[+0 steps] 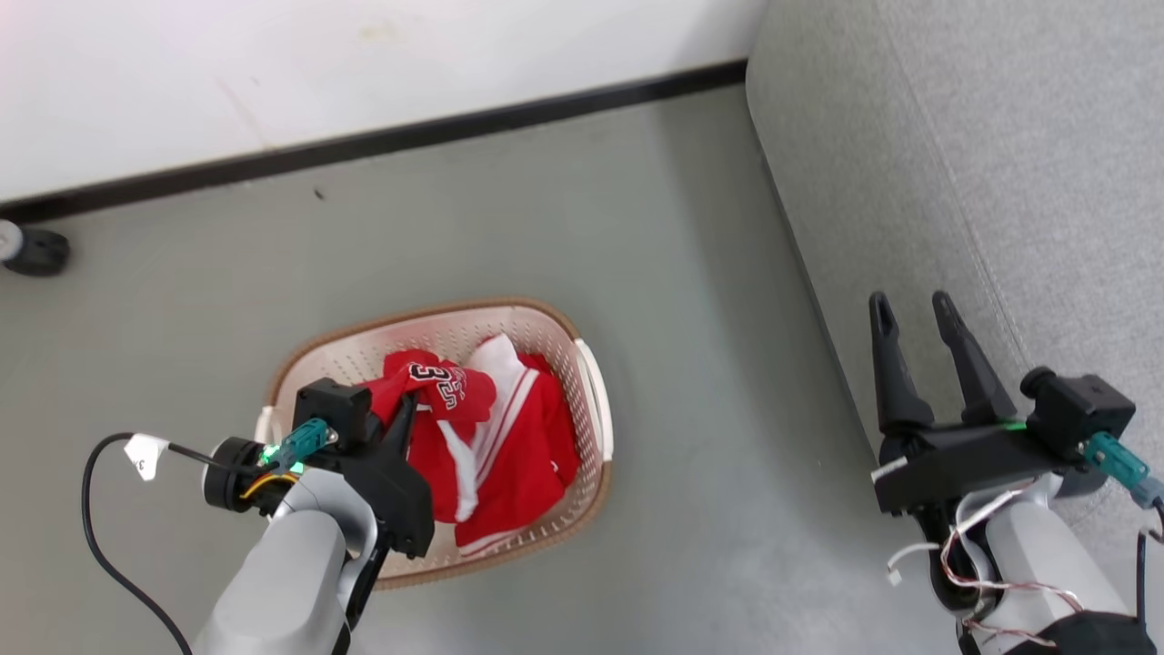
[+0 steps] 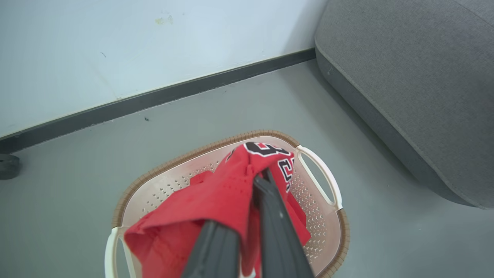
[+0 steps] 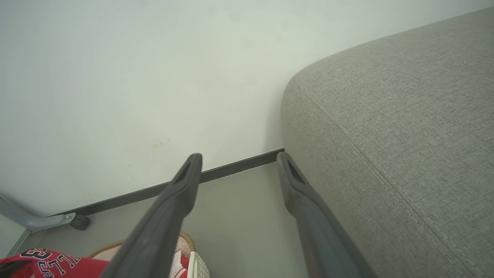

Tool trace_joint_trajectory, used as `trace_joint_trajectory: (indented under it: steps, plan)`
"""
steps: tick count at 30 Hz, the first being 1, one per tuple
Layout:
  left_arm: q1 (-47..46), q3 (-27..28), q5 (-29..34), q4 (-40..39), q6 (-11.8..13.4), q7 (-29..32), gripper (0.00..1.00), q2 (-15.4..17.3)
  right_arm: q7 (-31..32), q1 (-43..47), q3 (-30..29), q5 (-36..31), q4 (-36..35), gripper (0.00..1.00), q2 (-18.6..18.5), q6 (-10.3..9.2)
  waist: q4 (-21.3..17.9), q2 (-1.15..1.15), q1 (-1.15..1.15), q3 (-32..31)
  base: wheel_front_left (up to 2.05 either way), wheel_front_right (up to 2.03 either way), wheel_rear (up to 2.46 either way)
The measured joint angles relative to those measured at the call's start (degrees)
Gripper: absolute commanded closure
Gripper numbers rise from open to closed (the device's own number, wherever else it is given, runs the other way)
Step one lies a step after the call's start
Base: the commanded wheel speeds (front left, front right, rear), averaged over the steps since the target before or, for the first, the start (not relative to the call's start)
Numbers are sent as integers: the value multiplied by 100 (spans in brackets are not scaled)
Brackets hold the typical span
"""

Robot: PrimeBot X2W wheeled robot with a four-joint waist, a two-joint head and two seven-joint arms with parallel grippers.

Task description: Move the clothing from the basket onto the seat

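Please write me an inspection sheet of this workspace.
Surface: grey floor under the basket.
Job's things: jersey and shorts in the basket; seat at right, without clothing.
Clutter: nothing seen.
Grippers: left gripper shut on the jersey; right gripper open, empty, beside the seat.
Cables: black cable at left arm; thin wires at right wrist.
Surroundings: white wall, dark baseboard, small wheel.

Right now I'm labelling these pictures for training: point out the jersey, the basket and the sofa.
jersey (image 2: 216,197), left wrist view, red cloth below the number.
basket (image 1: 602,409), head view, its right white handle.
sofa (image 3: 405,135), right wrist view, top fabric.
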Motion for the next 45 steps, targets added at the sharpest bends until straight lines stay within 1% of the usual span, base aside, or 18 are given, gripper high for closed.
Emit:
trace_joint_trajectory:
  steps: [2, 14, 27, 34, 41, 45]
  plan:
    - [67, -11, -82, -104, 0, -1, 100, -2, 1, 80, -27, 0, 40, 0, -2, 38, 42, 0, 0, -138, 0, 0, 0]
    - [245, -55, -370, -894, 0, -2, 100, 8, 1, 488, -151, -3, 104, 0, -1, 112, 273, 0, 0, -865, 0, 0, 0]
    - [469, -35, -534, -1768, 0, -2, 100, 9, 1, 798, -24, -121, 101, 0, -30, 187, 413, -1, 1, -1485, 0, 0, 0]
    - [475, 59, -569, -2153, 0, -3, 100, 47, 1, 972, 102, -125, 88, 0, -38, 196, 462, -1, 1, -1713, 0, 0, 0]
    - [474, 103, -568, -2375, 0, -3, 100, 135, 1, 1010, 244, -149, 32, 0, -63, 231, 473, 0, 1, -1762, 0, 0, 0]
    - [462, 103, -568, -2519, 0, -3, 100, 134, 1, 1009, 490, -230, 14, 0, -118, 235, 480, 0, 1, -1764, 0, 0, 0]
